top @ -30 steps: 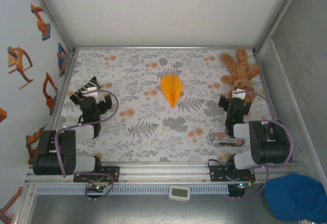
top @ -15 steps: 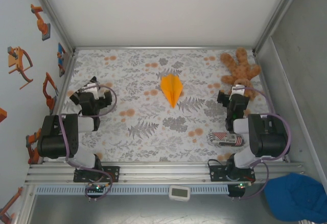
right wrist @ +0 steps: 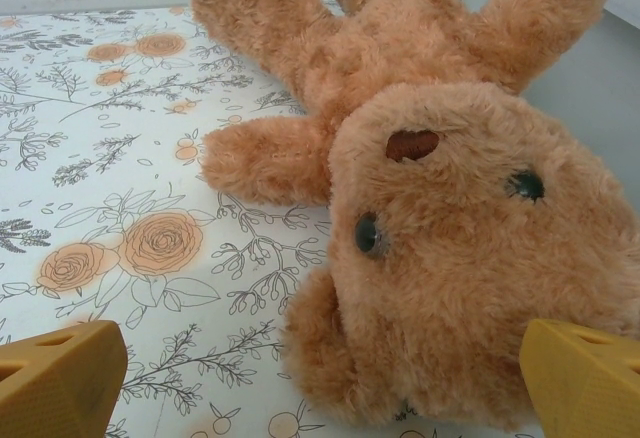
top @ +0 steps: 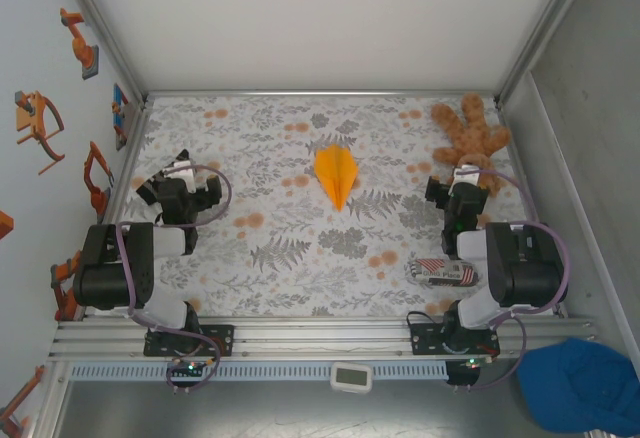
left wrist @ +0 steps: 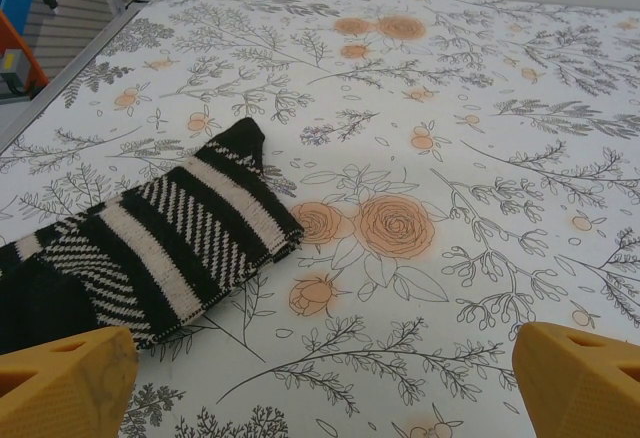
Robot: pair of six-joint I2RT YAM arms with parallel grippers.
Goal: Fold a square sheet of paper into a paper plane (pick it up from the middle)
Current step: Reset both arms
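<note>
In the top external view, the paper plane (top: 336, 175) lies flat on the flower-printed table (top: 300, 258), a little above the middle of the frame. It is a narrow bright-orange dart with its point toward the bottom of the picture, well apart from both arms. The left gripper (top: 170, 174) sits at the left edge of the table, over a black-and-white striped sock (top: 152, 186). The right gripper (top: 462, 184) is at the right, just below the brown teddy (top: 470, 133) that sprawls in the upper right corner. A red-and-white striped packet (top: 445, 271) lies near the right arm's base, and a blue cloth (top: 580, 383) is off the table in the lower right corner. In the left wrist view, the left gripper (left wrist: 320, 398) has its yellow fingertips (left wrist: 65, 383) at the two bottom corners of the frame, spread wide with nothing between them. The sock (left wrist: 150, 228) stretches from the lower left toward the centre, and its dark toe rests on the printed table (left wrist: 480, 158). In the right wrist view, the right gripper (right wrist: 320, 388) is likewise spread wide and holds nothing, its fingertips (right wrist: 60, 378) low in the corners. The teddy (right wrist: 450, 238) lies on its back across the right half of the frame, with its face close to the camera and one paw reaching toward the centre.
</note>
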